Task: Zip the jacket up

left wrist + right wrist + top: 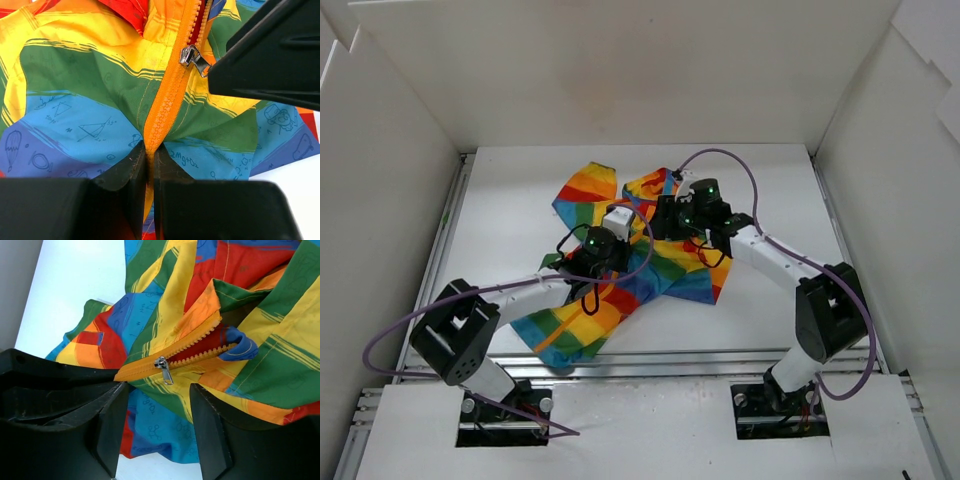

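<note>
The rainbow-striped jacket [640, 270] lies crumpled in the middle of the table. Its orange zipper [167, 95] is closed in its lower part; the silver slider with its pull tab [191, 56] sits partway up, and the teeth gape open above it [210, 347]. My left gripper [149, 155] is shut on the closed zipper band and jacket fabric below the slider. My right gripper [159, 395] is open, its fingers hovering just short of the slider [163, 366], not touching it. Its finger [270, 55] shows next to the slider in the left wrist view.
White walls [400, 200] enclose the table on the left, back and right. Purple cables [740, 165] loop over both arms. The jacket's lower corner [565, 335] reaches toward the front rail [650, 365].
</note>
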Controlling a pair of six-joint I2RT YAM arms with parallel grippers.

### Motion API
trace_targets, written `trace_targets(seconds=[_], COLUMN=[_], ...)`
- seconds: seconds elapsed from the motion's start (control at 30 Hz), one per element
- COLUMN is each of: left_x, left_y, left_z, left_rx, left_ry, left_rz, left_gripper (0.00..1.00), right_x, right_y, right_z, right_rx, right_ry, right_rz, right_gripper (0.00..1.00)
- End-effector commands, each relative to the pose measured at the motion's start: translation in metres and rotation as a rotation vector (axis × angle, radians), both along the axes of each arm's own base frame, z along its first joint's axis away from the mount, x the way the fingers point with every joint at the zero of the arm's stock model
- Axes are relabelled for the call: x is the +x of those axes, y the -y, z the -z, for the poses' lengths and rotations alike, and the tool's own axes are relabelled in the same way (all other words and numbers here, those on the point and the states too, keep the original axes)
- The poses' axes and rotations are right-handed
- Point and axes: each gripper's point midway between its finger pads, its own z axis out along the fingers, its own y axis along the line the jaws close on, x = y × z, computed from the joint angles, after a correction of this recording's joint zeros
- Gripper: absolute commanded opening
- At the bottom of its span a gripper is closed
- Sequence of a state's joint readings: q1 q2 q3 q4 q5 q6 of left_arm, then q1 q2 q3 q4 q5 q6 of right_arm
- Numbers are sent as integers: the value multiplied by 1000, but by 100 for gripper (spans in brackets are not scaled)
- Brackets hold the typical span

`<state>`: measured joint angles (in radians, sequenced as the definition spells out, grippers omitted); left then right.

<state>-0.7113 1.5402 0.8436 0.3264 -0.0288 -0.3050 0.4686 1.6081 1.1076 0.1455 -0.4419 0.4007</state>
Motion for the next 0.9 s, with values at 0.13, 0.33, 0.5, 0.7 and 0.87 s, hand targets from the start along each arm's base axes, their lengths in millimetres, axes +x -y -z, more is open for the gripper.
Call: trace_targets(seconds=[0.13, 0.33, 0.5, 0.7, 0.87], left_x=[16, 12, 9, 7, 6], left_y=[14, 12, 16, 17, 16], left_z=[-57, -58, -61, -63, -60], left_rx=[-127, -134, -150, -158, -153], left_ry=[111, 111, 108, 107, 101], left_rz=[3, 1, 28, 39, 37], left_gripper=[0, 0, 0, 0, 0], right_x=[9, 8, 8, 14, 19], right_y=[-4, -13, -16, -19, -18], right_z=[-21, -18, -14, -9, -13], right_rx=[48, 63, 52, 66, 68], right_ry=[56, 34, 23, 21, 47], right_rz=[17, 1, 5, 15, 38], right_gripper=[49, 34, 35, 29, 16])
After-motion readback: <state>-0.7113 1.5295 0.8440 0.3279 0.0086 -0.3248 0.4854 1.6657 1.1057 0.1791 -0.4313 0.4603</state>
